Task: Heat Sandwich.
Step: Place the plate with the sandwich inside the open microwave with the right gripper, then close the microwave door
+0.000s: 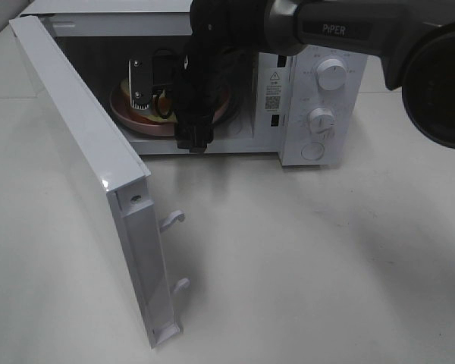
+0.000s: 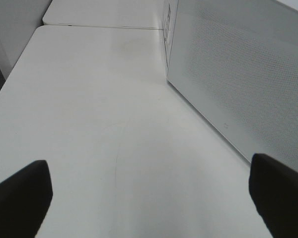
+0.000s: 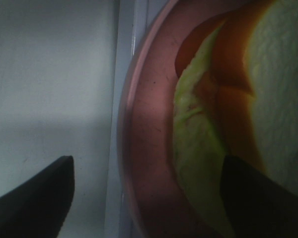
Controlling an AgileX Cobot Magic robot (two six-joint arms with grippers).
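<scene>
Exterior high: soft, even overhead light; faint shadows on table (image 1: 326, 265); microwave (image 1: 318, 98) interior dim; near right arm (image 1: 440, 83) blurred. Left wrist: bright, washed-out. Right wrist: dim, reddish, sandwich (image 3: 283, 74) out of focus.

- "piper", white lettering on the dark link of the right arm (image 1: 341, 29); reads clearly.
- warning-triangle sticker (image 1: 274, 78) on the front panel of the microwave (image 1: 324, 148); its small print is too fine to read.
- qr code label (image 1: 272, 101), just below that sticker; print unreadable.
- markings around the upper dial (image 1: 332, 74) and lower dial (image 1: 320, 119); too small to make out.
</scene>
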